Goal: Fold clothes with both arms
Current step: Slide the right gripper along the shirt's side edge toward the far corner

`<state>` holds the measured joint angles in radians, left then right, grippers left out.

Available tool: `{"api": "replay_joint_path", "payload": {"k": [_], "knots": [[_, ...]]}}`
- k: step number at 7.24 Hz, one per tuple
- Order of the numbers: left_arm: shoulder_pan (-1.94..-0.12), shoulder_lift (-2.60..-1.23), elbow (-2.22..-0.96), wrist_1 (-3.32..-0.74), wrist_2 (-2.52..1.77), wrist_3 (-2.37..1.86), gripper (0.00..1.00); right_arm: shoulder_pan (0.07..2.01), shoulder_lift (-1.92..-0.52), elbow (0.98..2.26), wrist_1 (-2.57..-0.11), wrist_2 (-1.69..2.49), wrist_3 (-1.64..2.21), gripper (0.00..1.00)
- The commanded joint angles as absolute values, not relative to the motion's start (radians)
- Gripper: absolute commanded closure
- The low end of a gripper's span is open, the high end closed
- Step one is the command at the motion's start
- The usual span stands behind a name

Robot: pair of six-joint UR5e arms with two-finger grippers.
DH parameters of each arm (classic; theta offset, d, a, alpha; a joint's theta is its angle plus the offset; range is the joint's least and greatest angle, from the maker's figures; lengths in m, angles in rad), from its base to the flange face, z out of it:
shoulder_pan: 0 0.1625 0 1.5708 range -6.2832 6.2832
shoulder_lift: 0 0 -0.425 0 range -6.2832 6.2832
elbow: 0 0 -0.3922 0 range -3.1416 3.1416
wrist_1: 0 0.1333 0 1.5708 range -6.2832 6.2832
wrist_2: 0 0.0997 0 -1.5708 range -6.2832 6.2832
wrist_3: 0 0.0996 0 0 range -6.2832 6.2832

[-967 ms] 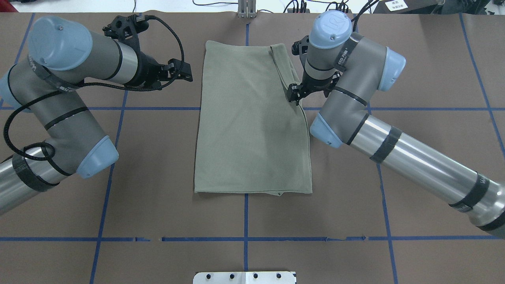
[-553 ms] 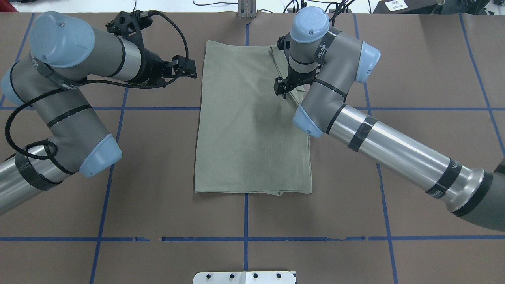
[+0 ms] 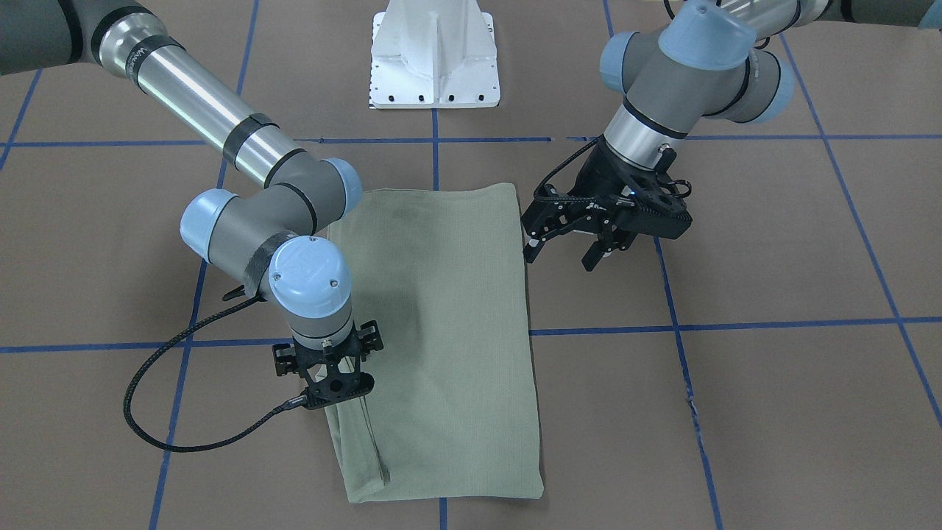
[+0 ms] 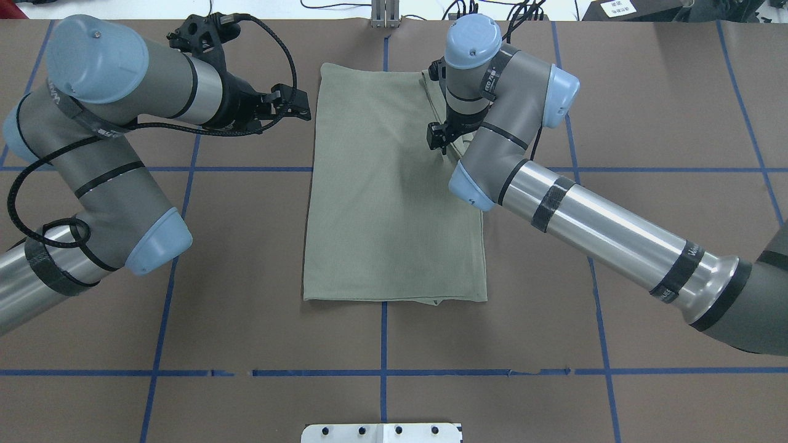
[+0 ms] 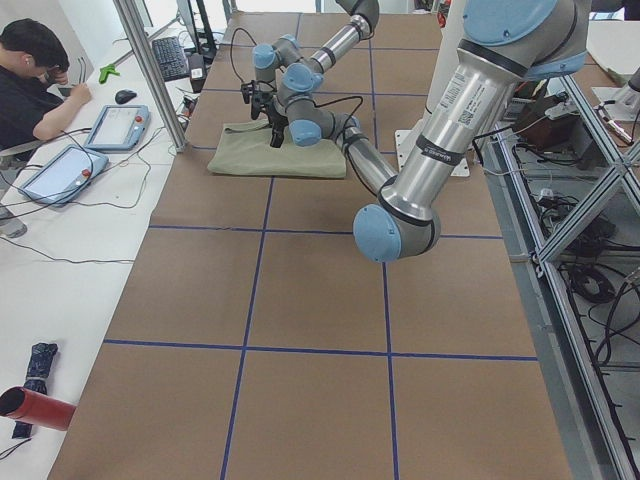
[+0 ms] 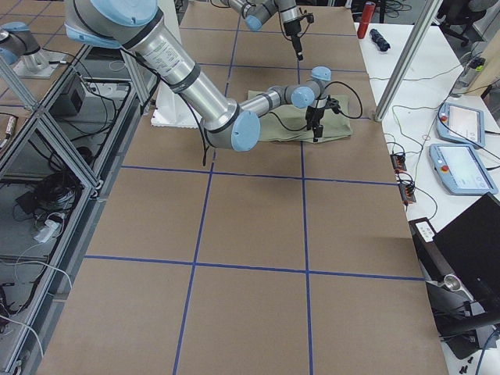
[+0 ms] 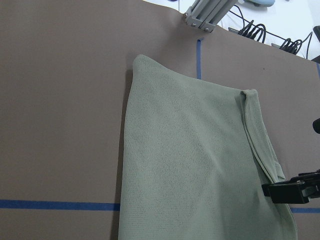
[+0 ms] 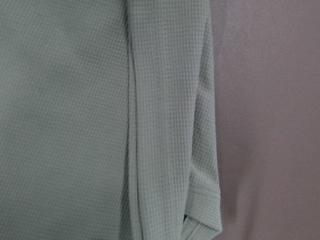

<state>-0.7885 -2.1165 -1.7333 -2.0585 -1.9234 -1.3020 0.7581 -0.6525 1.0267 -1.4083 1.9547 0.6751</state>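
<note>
The sage-green shirt (image 4: 388, 203) lies flat on the table as a long rectangle; it also shows in the front view (image 3: 449, 316). A folded-in sleeve strip (image 4: 434, 92) runs along its far right side and fills the right wrist view (image 8: 170, 125). My right gripper (image 4: 437, 143) points down onto that strip, at or just above the cloth (image 3: 335, 397). It is open. My left gripper (image 4: 305, 107) is open and empty. It hovers just left of the shirt's far-left edge (image 3: 561, 254).
The white pedestal plate (image 4: 381, 432) stands at the near table edge and a metal post (image 4: 385, 15) at the far edge. A black cable loop (image 3: 169, 434) hangs from my right wrist. An operator (image 5: 35, 75) sits beyond the far edge.
My right arm has shifted slightly left, lowering its gripper over the folded sleeve strip. My left gripper has crept slightly toward the shirt.
</note>
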Motion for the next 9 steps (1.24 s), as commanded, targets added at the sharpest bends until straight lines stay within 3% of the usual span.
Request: {"api": "replay_joint_path", "payload": {"k": [1, 9], "knots": [[-0.788, -2.117, -1.733, -2.059, -1.924, -1.301, 0.0, 0.758, -0.658, 1.016, -1.41, 1.954, 0.66, 0.0], [-0.788, -2.123, -1.736, -2.062, -1.924, -1.302, 0.0, 0.792, -0.66, 0.987, -1.408, 1.957, 0.618, 0.0]]}}
